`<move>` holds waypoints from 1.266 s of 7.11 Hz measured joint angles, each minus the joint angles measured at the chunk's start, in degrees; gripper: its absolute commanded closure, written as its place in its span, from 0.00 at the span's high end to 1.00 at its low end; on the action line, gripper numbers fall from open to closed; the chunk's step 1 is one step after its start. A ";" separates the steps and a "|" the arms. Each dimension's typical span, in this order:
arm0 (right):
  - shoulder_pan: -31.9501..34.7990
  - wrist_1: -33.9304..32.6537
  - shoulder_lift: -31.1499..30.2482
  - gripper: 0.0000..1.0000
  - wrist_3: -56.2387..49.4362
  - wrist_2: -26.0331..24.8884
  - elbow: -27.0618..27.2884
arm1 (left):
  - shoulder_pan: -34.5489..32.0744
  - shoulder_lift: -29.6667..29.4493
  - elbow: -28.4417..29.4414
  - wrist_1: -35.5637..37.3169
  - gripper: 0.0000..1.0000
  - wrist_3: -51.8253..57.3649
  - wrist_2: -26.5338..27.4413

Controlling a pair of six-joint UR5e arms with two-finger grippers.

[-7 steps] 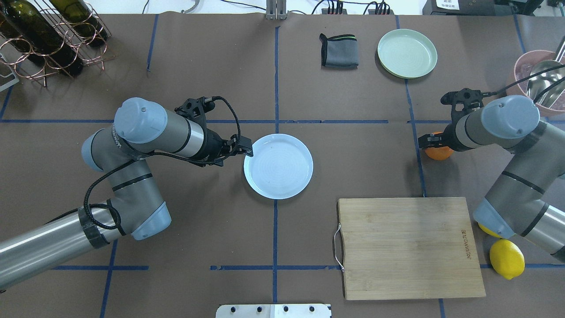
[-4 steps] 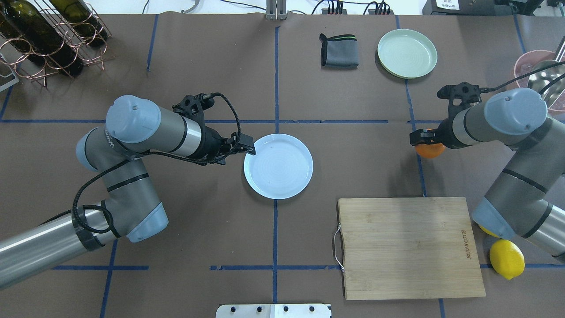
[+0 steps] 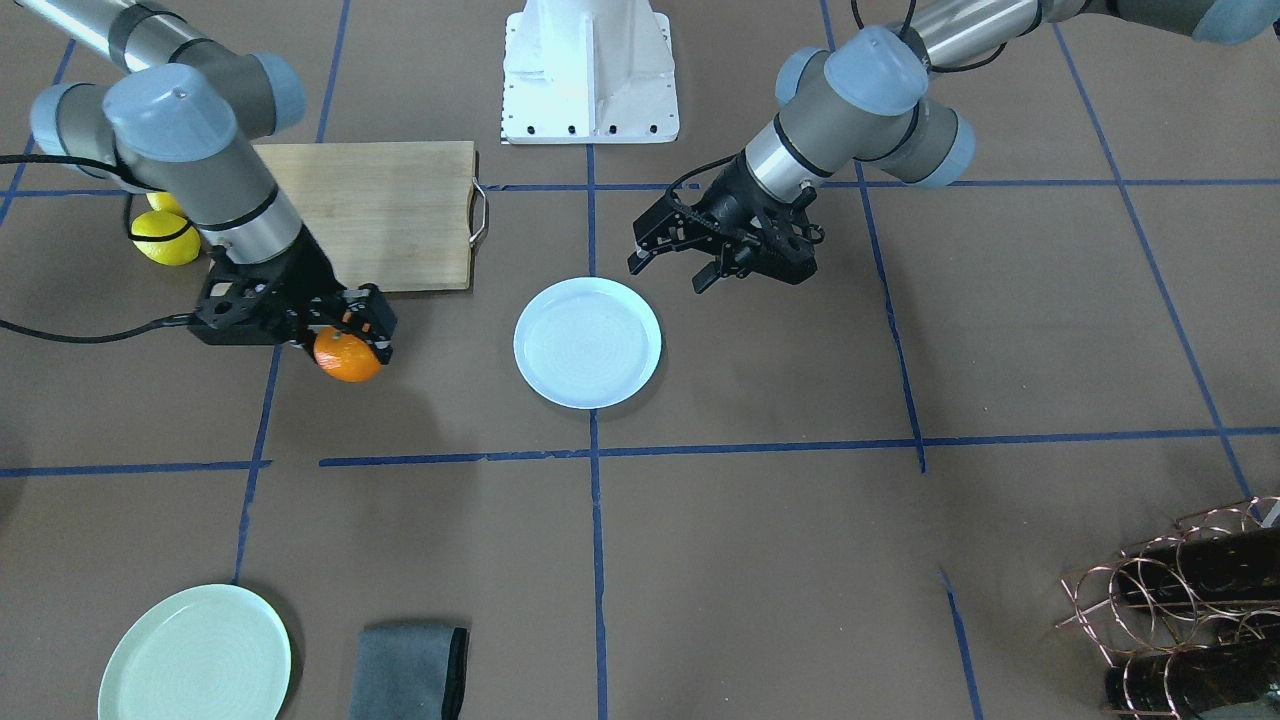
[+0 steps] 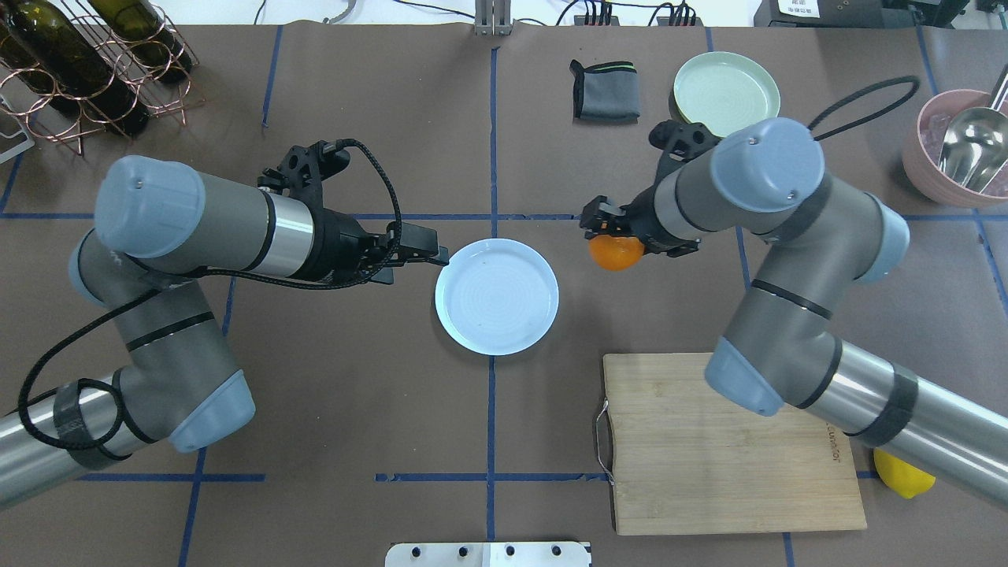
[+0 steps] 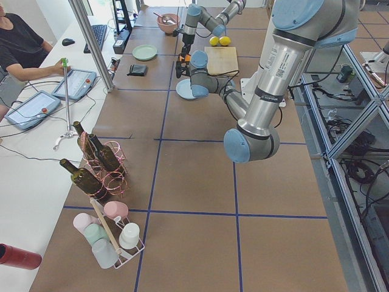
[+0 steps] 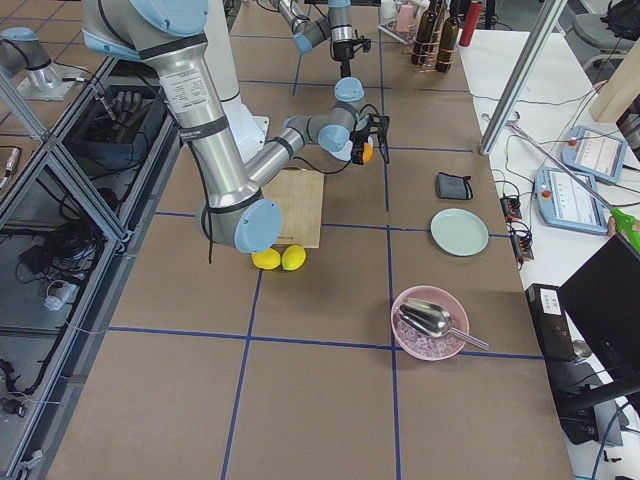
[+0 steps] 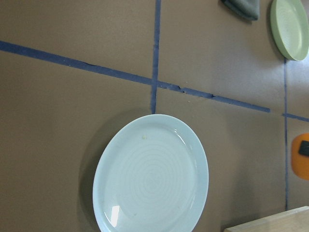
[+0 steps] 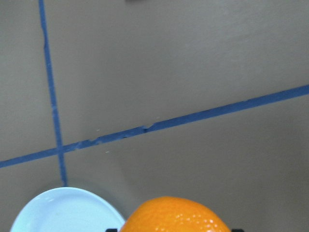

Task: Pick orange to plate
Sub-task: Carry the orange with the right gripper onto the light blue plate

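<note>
The orange point(image 4: 615, 255) hangs above the table with my right gripper point(image 4: 619, 239) shut on it, a short way right of the pale bluish-white plate point(image 4: 497, 296). In the front-facing view the orange point(image 3: 347, 359) sits under the right gripper point(image 3: 343, 330), left of the plate point(image 3: 588, 342). The right wrist view has the orange point(image 8: 176, 215) at its bottom edge and the plate's rim point(image 8: 63, 212) below left. My left gripper point(image 4: 425, 253) hovers open and empty at the plate's left rim. The left wrist view looks down on the plate point(image 7: 152, 179), with the orange point(image 7: 300, 155) at the right edge.
A wooden cutting board point(image 4: 732, 441) lies at the front right, with a yellow lemon point(image 4: 902, 476) beside it. A mint-green plate point(image 4: 726, 94) and a folded grey cloth point(image 4: 605, 90) are at the back. A pink bowl with a metal scoop point(image 4: 957, 150) stands far right, a bottle rack point(image 4: 87, 63) back left.
My right arm has carried the orange leftward, from beyond the blue tape line to just beside the plate. The left arm's elbow swung back while its gripper rose higher above the plate's rim.
</note>
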 measured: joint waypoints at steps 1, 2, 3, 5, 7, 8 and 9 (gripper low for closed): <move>-2.56 -0.54 5.16 0.00 2.62 -2.53 -3.82 | -0.72 2.44 -2.77 0.00 1.00 0.01 -0.05; -4.83 -0.60 8.88 0.00 3.81 -5.77 -7.61 | -1.58 5.24 -5.53 -0.02 1.00 0.02 -0.22; -6.60 -0.61 11.27 0.00 4.18 -8.78 -10.75 | -2.54 7.94 -8.03 -0.02 1.00 0.03 -0.45; -9.33 -0.60 13.26 0.43 4.19 -12.57 -14.54 | -3.46 10.58 -10.10 -0.03 1.00 0.03 -0.53; -10.58 -0.65 13.62 0.54 4.08 -13.72 -15.51 | -3.55 10.84 -10.19 -0.05 1.00 0.03 -0.45; -10.74 -0.70 13.61 0.53 4.00 -13.81 -15.64 | -3.58 10.81 -10.18 -0.05 1.00 0.03 -0.42; -10.77 -0.79 13.58 0.53 3.86 -13.82 -15.67 | -3.58 10.73 -10.16 -0.05 1.00 0.03 -0.42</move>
